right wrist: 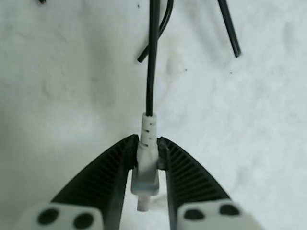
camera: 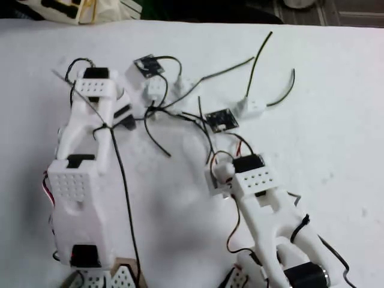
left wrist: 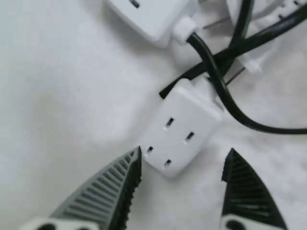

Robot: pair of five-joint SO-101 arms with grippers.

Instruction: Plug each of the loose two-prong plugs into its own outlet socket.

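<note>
left gripper point(left wrist: 184, 155) spread wide, its jaws either side of a white outlet block point(left wrist: 181, 125). right gripper point(right wrist: 147, 143) pinches a white plug point(right wrist: 146, 170), black cord point(right wrist: 153, 57) trailing over the white cloth point(camera: 342, 150).

From where I stand, the table point(camera: 336, 138) is covered in something white and soft, slightly dimpled, with a few tiny dark specks point(right wrist: 186, 70) on it. Toward the far middle a white socket block point(camera: 252, 108) lies flat, and thin black cords point(camera: 264, 54) curve away from it toward the far edge. Just beside it is a small dark square piece point(camera: 221, 120). A second dark square point(camera: 149, 65) lies farther along, near a cluster of white blocks point(camera: 157, 90). Seen close, a face-up block point(left wrist: 181, 130) shows two pairs of slots. A thick black cord point(left wrist: 225, 96) crosses its far end, and a neighbouring block point(left wrist: 148, 14) lies just beyond. A loose cord end point(camera: 157, 141) trails over the cloth nearby.
</note>
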